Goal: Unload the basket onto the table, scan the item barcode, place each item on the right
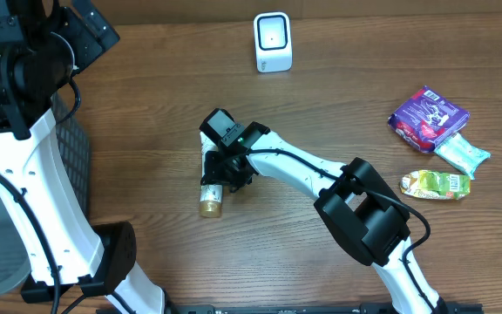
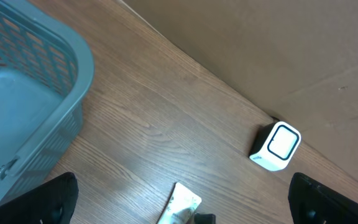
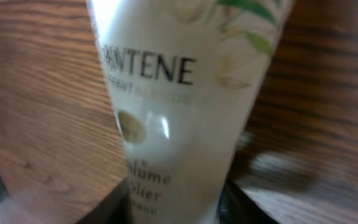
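The item is a cream Pantene tube (image 3: 179, 93) with a gold cap (image 1: 210, 205), lying flat on the wooden table. My right gripper (image 1: 227, 164) is down on the tube's body. In the right wrist view its dark fingers (image 3: 114, 208) are at both sides of the tube, and it is still closing on it. No barcode shows on the face that I see. The white box scanner (image 1: 273, 41) stands at the table's far edge, apart from the tube. My left gripper (image 2: 186, 196) hangs open above the table, holding nothing, with the tube's flat end (image 2: 180, 205) below it.
A grey plastic basket (image 2: 23, 112) stands at the table's left side. At the right lie a purple snack pack (image 1: 427, 118), a pale green wrapper (image 1: 462, 153) and a yellow-green pouch (image 1: 435, 184). The scanner (image 2: 277, 146) sits by the back wall.
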You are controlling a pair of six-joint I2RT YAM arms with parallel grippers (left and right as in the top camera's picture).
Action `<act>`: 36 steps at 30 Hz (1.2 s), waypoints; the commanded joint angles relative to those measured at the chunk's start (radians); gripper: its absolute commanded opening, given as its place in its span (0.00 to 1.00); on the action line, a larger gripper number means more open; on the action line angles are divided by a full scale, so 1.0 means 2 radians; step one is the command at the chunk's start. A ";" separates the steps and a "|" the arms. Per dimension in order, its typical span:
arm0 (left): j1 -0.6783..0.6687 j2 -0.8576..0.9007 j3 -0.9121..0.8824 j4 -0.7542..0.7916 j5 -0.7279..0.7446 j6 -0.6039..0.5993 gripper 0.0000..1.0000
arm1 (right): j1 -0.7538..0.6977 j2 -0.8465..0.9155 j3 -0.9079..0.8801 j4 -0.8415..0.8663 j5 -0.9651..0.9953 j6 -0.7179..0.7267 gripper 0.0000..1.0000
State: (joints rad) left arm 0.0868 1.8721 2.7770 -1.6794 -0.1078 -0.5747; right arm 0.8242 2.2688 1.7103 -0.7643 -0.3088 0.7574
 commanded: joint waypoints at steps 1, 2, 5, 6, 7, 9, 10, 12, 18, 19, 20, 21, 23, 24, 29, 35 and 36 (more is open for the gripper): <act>-0.001 -0.001 0.001 0.000 0.001 -0.004 1.00 | -0.005 0.022 -0.005 -0.039 0.003 0.000 0.34; -0.001 -0.001 0.001 0.000 0.001 -0.004 1.00 | -0.008 0.021 -0.004 -0.052 0.000 -0.002 0.34; -0.001 -0.001 0.001 0.000 0.001 -0.004 1.00 | -0.029 0.020 0.007 -0.108 -0.006 -0.019 0.29; -0.001 -0.001 0.001 0.000 0.001 -0.004 1.00 | -0.038 0.018 0.015 -0.128 -0.005 -0.039 0.25; -0.001 -0.001 0.001 0.000 0.001 -0.004 0.99 | -0.046 0.017 0.022 -0.145 -0.004 -0.057 0.21; -0.001 -0.001 0.001 0.000 0.001 -0.004 0.99 | -0.066 0.010 0.037 -0.180 0.002 -0.097 0.15; -0.001 -0.001 0.001 0.000 0.001 -0.004 1.00 | -0.075 0.004 0.041 -0.195 0.014 -0.109 0.15; -0.001 -0.001 0.001 0.000 0.001 -0.004 1.00 | -0.089 -0.006 0.043 -0.216 0.044 -0.125 0.15; -0.001 -0.001 0.001 0.000 0.001 -0.004 1.00 | -0.101 -0.015 0.043 -0.297 0.214 -0.123 0.08; -0.001 -0.001 0.001 0.000 0.001 -0.004 0.99 | -0.100 -0.015 0.043 -0.312 0.250 -0.105 0.08; -0.001 -0.001 0.001 0.000 0.001 -0.004 1.00 | -0.098 -0.015 0.043 -0.330 0.288 -0.086 0.08; -0.001 -0.001 0.001 0.000 0.001 -0.004 0.99 | -0.095 -0.015 0.043 -0.346 0.322 -0.066 0.08; -0.001 -0.001 0.001 0.000 0.001 -0.004 0.99 | -0.088 -0.015 0.043 -0.389 0.392 -0.018 0.08; -0.001 -0.001 0.001 0.000 0.001 -0.004 0.99 | -0.084 -0.015 0.043 -0.413 0.424 0.013 0.08; -0.001 -0.001 0.001 0.000 0.001 -0.004 1.00 | -0.060 -0.015 0.043 -0.463 0.502 0.087 0.07; -0.001 -0.001 0.001 0.000 0.001 -0.004 1.00 | -0.027 -0.015 0.042 -0.401 0.501 0.065 0.06; -0.001 -0.001 0.001 0.000 0.001 -0.004 1.00 | -0.023 -0.015 0.042 -0.389 0.499 0.052 0.06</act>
State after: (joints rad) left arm 0.0868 1.8721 2.7770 -1.6798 -0.1078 -0.5747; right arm 0.7444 2.2509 1.7905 -1.5829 0.6163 0.8764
